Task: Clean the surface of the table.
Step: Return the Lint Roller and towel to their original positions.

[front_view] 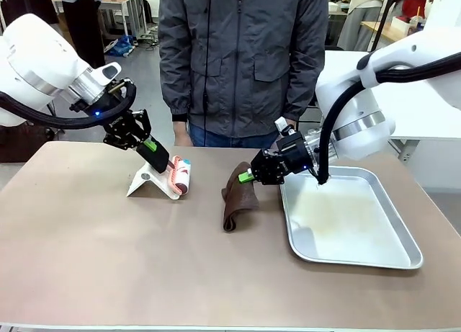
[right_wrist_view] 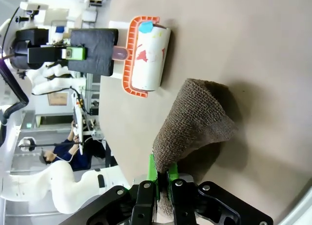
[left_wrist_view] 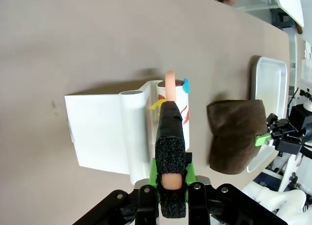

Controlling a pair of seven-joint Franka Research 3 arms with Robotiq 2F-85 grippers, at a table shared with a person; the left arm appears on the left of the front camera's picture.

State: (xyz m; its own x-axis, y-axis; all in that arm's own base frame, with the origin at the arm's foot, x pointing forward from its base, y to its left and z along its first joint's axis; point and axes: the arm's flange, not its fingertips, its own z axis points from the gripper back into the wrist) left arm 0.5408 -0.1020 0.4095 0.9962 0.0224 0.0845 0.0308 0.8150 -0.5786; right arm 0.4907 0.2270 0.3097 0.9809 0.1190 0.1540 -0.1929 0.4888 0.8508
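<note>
The brownish table (front_view: pixel 108 253) spans the front view. My left gripper (front_view: pixel 155 157) is shut on the pink handle of a lint roller (front_view: pixel 181 175), whose white roll with red print rests on the table beside a white folded stand (front_view: pixel 148 182). In the left wrist view the black foam fingers (left_wrist_view: pixel 170 137) clamp the handle, with the lint roller's roll (left_wrist_view: pixel 185 112) just beyond. My right gripper (front_view: pixel 248 176) is shut on the upper edge of a brown cloth (front_view: pixel 238 199), which hangs down onto the table. In the right wrist view that gripper (right_wrist_view: pixel 163 178) pinches the cloth (right_wrist_view: pixel 195 122), and the roller (right_wrist_view: pixel 148 56) lies farther off.
A shallow silver tray (front_view: pixel 403 235) sits on the table's right side, just right of the cloth. A person in a grey jacket (front_view: pixel 241 58) stands at the far edge, between the arms. The near half of the table is open room.
</note>
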